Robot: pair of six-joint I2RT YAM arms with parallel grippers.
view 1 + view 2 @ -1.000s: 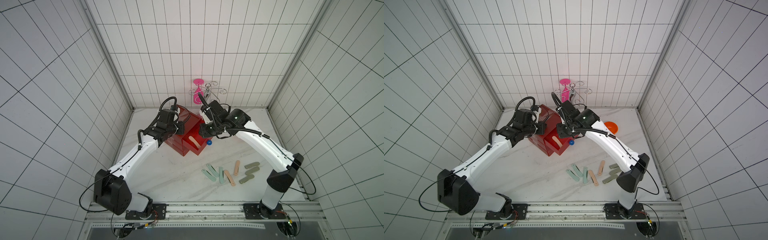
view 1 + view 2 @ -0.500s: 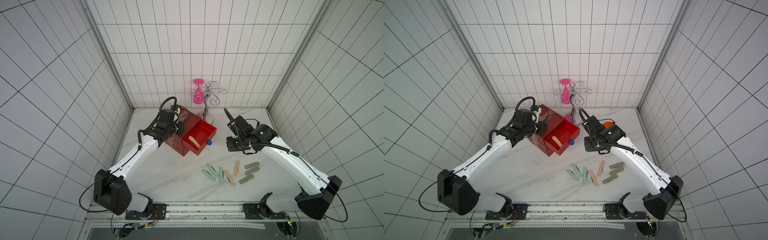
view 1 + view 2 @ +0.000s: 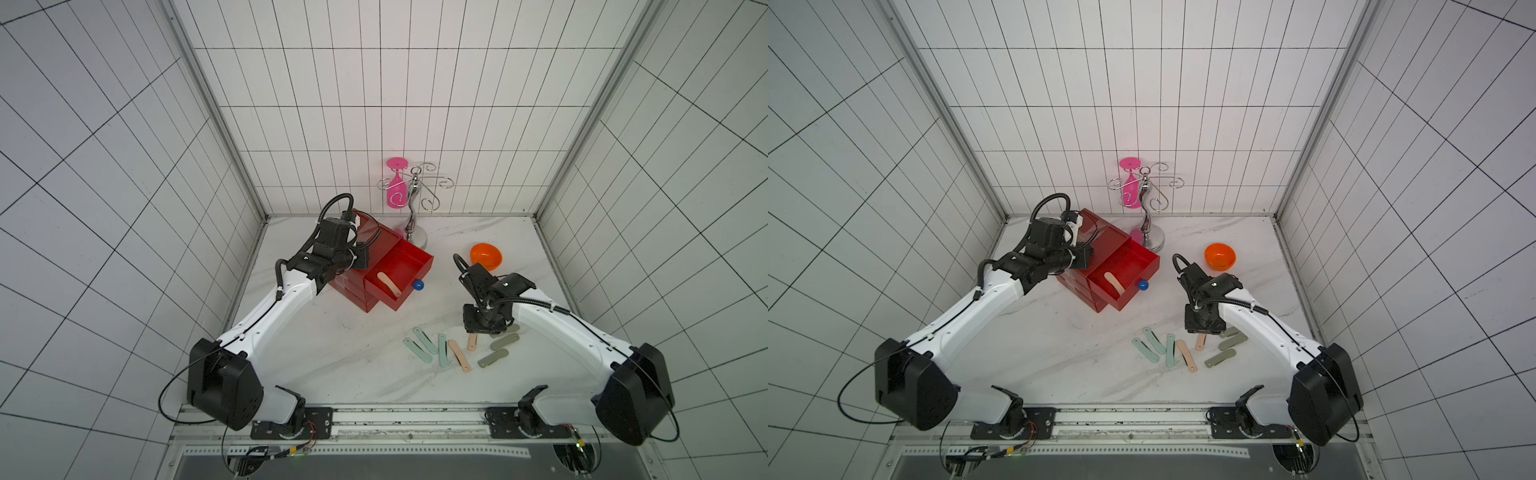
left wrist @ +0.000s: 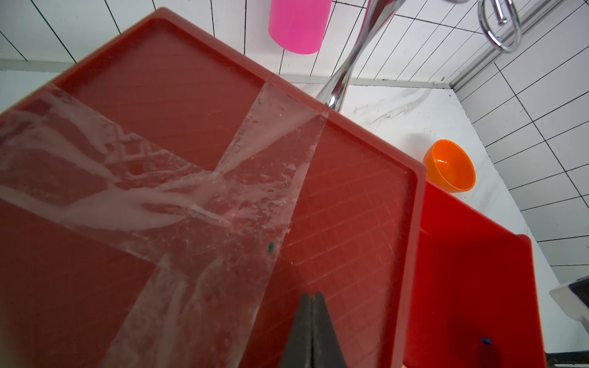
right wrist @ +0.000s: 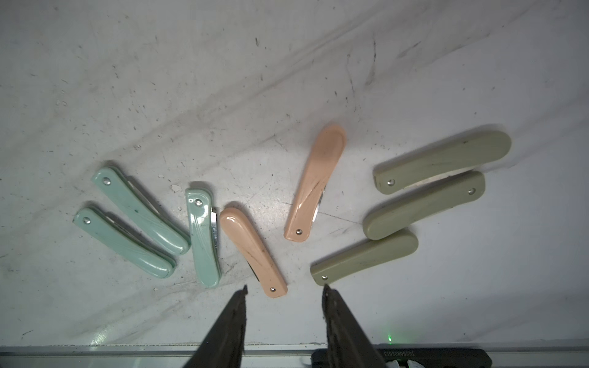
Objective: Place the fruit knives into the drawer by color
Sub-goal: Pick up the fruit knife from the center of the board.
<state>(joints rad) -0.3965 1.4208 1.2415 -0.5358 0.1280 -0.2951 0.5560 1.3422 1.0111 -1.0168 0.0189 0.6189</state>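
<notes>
Eight knives (image 5: pixel 314 181), three mint, two peach, three olive, lie on the table (image 5: pixel 223 79) under the spread, empty right gripper (image 5: pixel 285 288); farther back one peach knife (image 3: pixel 389 283) lies in the open top drawer (image 3: pixel 405 264) of the chest (image 4: pixel 159 111), the pressed-together left gripper (image 4: pixel 311 298) at its top.

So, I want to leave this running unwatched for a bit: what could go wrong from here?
1. The open right gripper hangs above the table. In the wrist view its jaws frame the end of a peach knife, with a grey-olive knife close beside it; closing there could catch both.
2. The open top drawer holds a stored peach knife; a grey-olive one dropped there would mix colours.
</notes>
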